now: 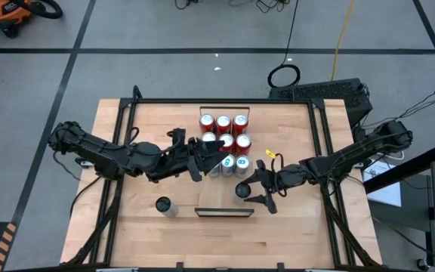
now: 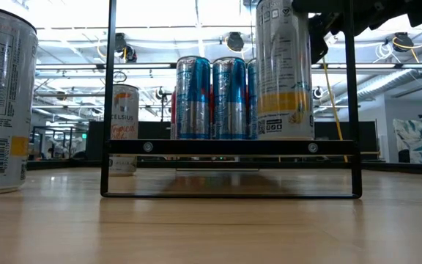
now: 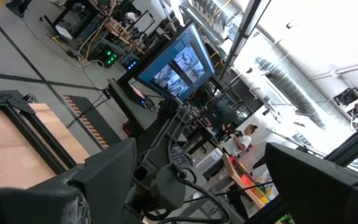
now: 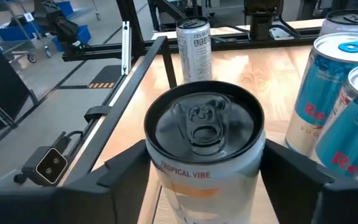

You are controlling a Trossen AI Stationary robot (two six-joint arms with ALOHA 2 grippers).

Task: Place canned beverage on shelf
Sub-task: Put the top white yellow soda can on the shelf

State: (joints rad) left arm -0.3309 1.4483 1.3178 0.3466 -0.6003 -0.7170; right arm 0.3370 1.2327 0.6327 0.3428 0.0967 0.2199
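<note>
Taking the far edge in the high view as 12 o'clock, the table (image 1: 293, 234) carries the shelf (image 1: 223, 198) down its middle, running from 12 to 6. A block of cans (image 1: 223, 142) fills the shelf's 12 o'clock half, and the 6 o'clock half is mostly bare board.

The left arm reaches in from 9 o'clock. Its left end effector (image 1: 202, 162) waits over the block's 9 o'clock side, fingers spread with nothing between them.

The right arm comes in from 3 o'clock and does the work. The right end effector (image 1: 249, 193) has the tall can (image 4: 205, 127) squarely between its fingers, one against each side, and it looks to be pinching it. The can is upright at the shelf's 3 o'clock edge, just to 6 o'clock of the block. The low view hides its base behind a black bar, so I cannot tell whether it stands on the board or hangs just above it.

This looks like the placing step. The next move probably calls for keeping the can upright, settling it flat beside its neighbours without knocking them, and only then spreading the fingers.

A loose can (image 1: 163, 204) stands on the table at 8 o'clock, well apart.
</note>
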